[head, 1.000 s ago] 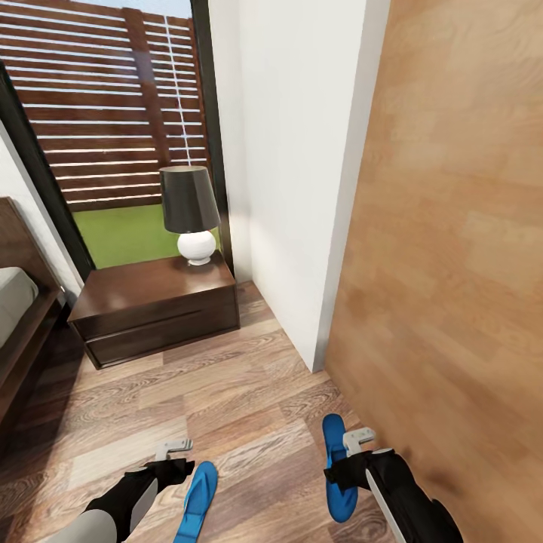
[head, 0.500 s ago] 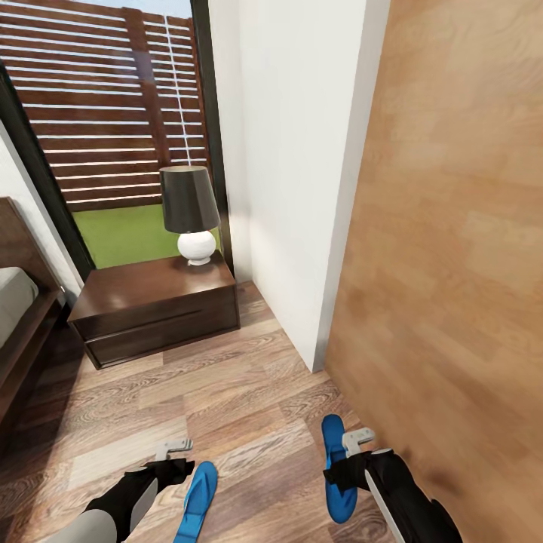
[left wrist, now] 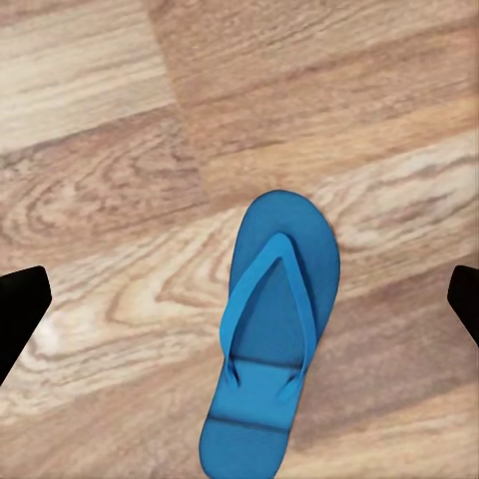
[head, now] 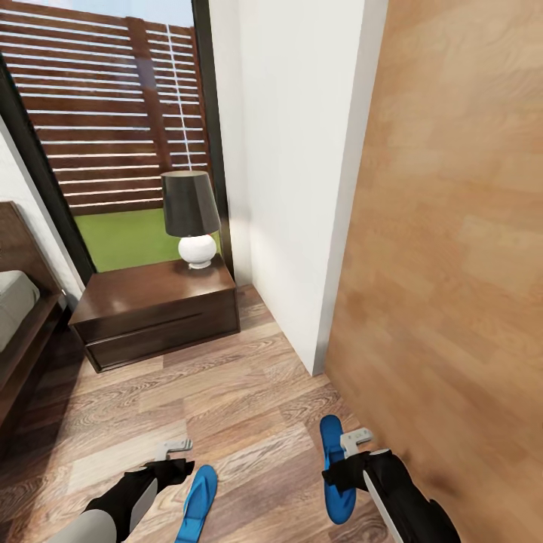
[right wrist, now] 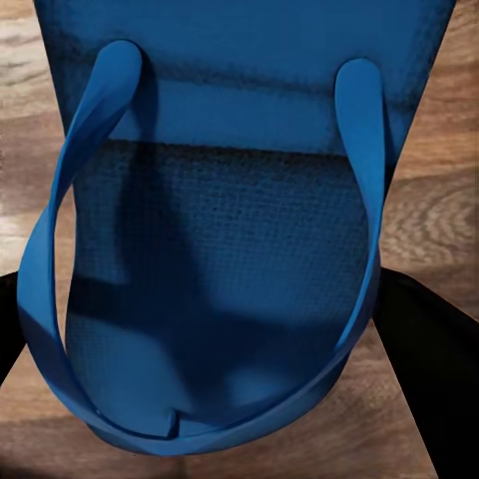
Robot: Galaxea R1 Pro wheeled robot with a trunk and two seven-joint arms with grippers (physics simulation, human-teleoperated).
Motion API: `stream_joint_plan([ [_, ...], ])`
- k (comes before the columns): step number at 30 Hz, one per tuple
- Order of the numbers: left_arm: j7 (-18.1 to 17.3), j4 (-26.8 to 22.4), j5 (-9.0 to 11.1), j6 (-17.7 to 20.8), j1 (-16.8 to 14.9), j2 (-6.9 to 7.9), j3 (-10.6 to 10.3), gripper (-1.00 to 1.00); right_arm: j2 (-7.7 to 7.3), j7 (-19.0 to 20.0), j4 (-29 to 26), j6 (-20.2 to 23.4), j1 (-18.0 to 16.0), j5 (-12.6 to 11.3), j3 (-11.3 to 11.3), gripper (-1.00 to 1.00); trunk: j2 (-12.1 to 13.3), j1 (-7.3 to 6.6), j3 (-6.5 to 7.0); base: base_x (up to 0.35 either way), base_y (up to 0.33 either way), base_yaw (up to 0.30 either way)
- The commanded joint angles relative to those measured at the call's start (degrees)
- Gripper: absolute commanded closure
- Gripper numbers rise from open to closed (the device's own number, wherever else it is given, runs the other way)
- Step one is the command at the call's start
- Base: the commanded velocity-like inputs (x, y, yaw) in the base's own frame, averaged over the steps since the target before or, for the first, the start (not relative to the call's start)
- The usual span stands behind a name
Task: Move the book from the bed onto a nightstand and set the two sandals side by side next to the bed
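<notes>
- The right gripper [head: 354,452] hung low over one blue sandal [head: 335,475], its dark fingers [right wrist: 429,349] flanking the sole; whether it clenched the sandal could not be told.
- The left gripper [head: 173,452], spread wide, hovered beside the second sandal [head: 197,504], which lay lengthwise on the floor [head: 249,392].
- Beyond stood the nightstand [head: 154,309] and the bed [head: 15,332].

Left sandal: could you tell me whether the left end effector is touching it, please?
Apart. In the left wrist view the left sandal lies on the floor between the left end effector's open fingers, with bare wood on both sides.
</notes>
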Motion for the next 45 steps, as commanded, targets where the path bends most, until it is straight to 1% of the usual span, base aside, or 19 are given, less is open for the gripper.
stream_joint_plan([
  [1,-0.35,-0.12,-0.34,0.37,0.00,-0.03,0.48,-1.00,-0.05,0.30,-0.07,0.24,-0.03,0.43,0.11,1.00,-0.02,-0.01,-0.05,0.000,0.000,0.000],
  [7,-0.37,-0.10,-0.38,0.37,0.00,-0.02,0.48,-1.00,-0.05,0.30,-0.07,0.24,-0.05,0.44,0.12,1.00,-0.02,-0.01,-0.05,0.000,0.000,0.000],
  [11,-0.38,0.02,-0.46,0.53,0.00,-0.05,0.48,-1.00,-0.05,0.29,-0.02,0.24,-0.04,0.39,0.13,1.00,0.03,-0.12,0.84,0.000,0.000,0.000],
  [22,-0.21,0.31,-0.68,1.30,0.00,-0.13,0.48,-1.00,0.00,0.29,0.07,0.24,-0.04,0.36,0.19,1.00,0.03,-0.12,0.84,0.000,0.000,0.000],
  [32,-0.36,0.43,-0.70,4.95,0.00,-0.24,0.48,-1.00,0.00,0.29,0.10,0.14,-0.04,0.36,0.21,1.00,0.03,-0.12,0.84,0.000,0.000,0.000],
  [37,-0.34,0.43,-0.69,5.83,0.00,-0.16,0.50,-1.00,0.03,0.29,0.10,0.10,-0.03,0.35,0.22,1.00,0.10,-0.24,1.94,0.000,0.000,0.000],
  [45,-0.38,0.43,-0.69,6.05,0.00,-0.21,0.56,-1.00,0.04,0.29,0.10,0.07,-0.03,0.33,0.22,1.00,3.31,-2.00,3.38,0.000,0.000,0.000],
])
